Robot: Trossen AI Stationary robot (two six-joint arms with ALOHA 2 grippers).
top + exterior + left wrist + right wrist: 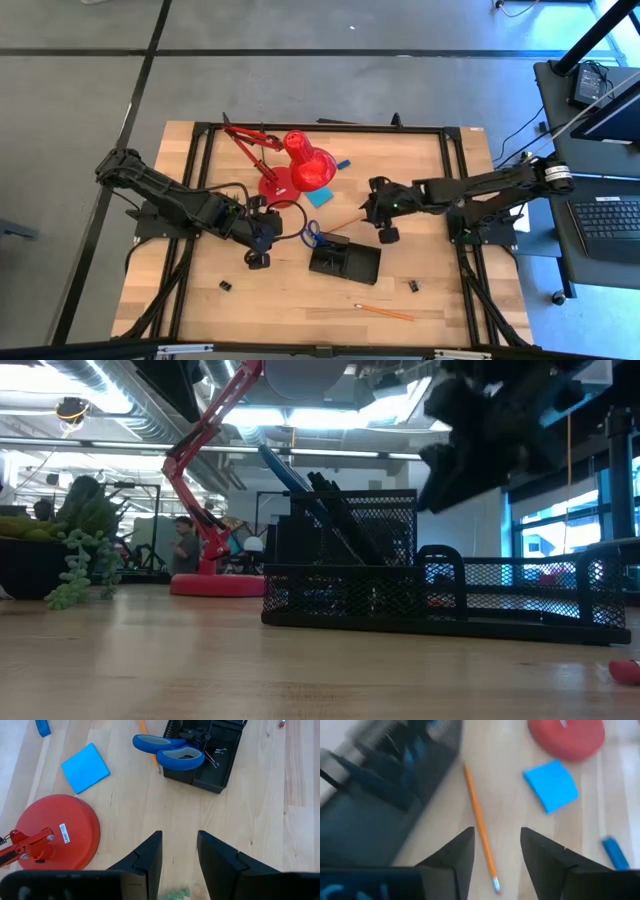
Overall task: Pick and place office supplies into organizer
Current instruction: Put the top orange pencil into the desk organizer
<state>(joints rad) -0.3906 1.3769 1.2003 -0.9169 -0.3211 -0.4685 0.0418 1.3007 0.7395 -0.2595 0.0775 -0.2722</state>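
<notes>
Right gripper [496,851] hovering over an orange pencil [479,827] on the table [290,300] beside the organizer [345,262] — jaws spread, empty. Left gripper [179,851] parked near the lamp base [57,832], jaws apart — scissors [167,751] poking from the organizer

Left gripper [258,240] hovers left of centre, fingers parted; right gripper [384,212] (also parted) hangs right of centre.

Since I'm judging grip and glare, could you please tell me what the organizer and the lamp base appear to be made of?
The organizer looks like black wire mesh, matte: light shows through its walls. The lamp base looks like red painted metal or plastic, smooth with a soft sheen; I cannot tell which.
</notes>
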